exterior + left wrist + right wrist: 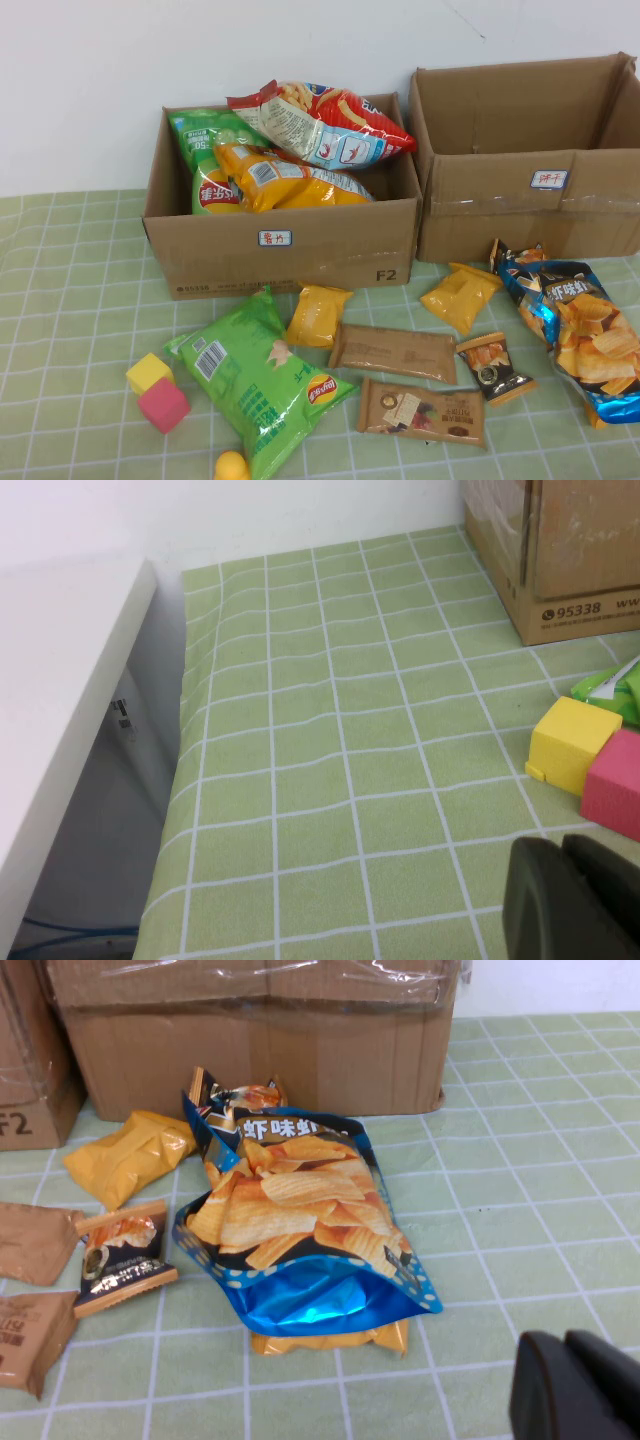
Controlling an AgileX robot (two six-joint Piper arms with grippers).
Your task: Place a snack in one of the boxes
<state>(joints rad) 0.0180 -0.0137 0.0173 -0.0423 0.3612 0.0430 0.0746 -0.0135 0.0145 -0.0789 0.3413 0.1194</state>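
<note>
Two open cardboard boxes stand at the back. The left box (200, 250) holds several chip bags, among them a red one (325, 125). The right box (480, 215) shows no contents. Loose on the cloth lie a green chip bag (265, 385), a blue chip bag (580, 330) (300, 1230), two yellow packets (318, 315) (460, 295), two brown bars (392, 352) (422, 412) and a small dark packet (493, 367). My left gripper (565, 900) is shut and empty, low over the cloth near the cubes. My right gripper (565, 1385) is shut and empty, near the blue bag. Neither shows in the high view.
A yellow cube (149, 372) (570, 742), a pink cube (163, 405) (615, 785) and a yellow ball (231, 467) lie at the front left. In the left wrist view the cloth's edge (180, 780) drops off beside a white shelf (60, 680).
</note>
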